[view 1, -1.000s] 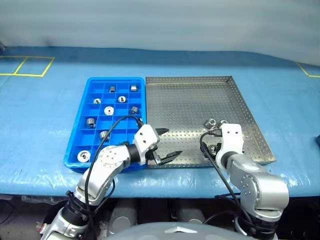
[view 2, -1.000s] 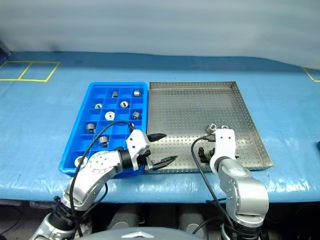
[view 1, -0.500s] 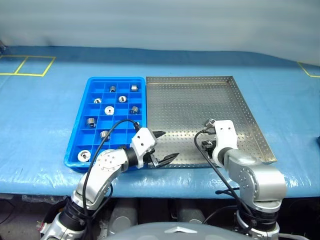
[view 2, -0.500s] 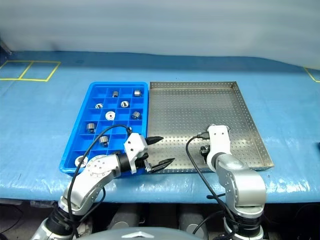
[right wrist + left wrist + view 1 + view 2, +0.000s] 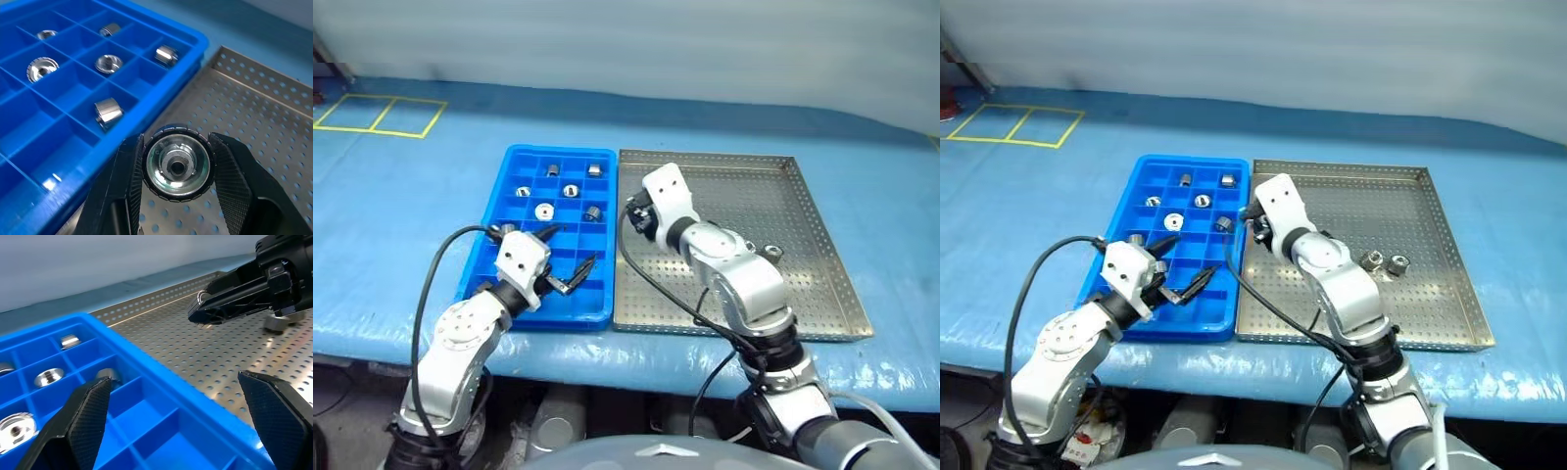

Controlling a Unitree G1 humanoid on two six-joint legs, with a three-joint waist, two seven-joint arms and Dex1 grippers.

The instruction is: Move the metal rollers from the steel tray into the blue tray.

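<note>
The right gripper (image 5: 177, 169) pinches a metal roller (image 5: 177, 165) between its jaws above the steel tray (image 5: 274, 122), mid-carry and just short of the blue tray (image 5: 73, 112) ahead. The left gripper (image 5: 186, 416), jaws spread and empty, hovers over the blue tray's near edge. The next move calls for release above a free compartment.

Polished, mirror-bright metal rollers (image 5: 177, 167), ribbed at the rim and hollow at the centre. Glossy, smooth blue plastic of the blue tray (image 5: 490, 262), with light glinting off its compartment walls. Dull grey perforated sheet steel of the steel tray (image 5: 759, 304), satin in finish. Matt black fingers (image 5: 88, 411) of the left claw (image 5: 564, 259), finely cross-hatched. Blue sheeting with a slight sheen, creased, over the counter (image 5: 391, 245).
</note>
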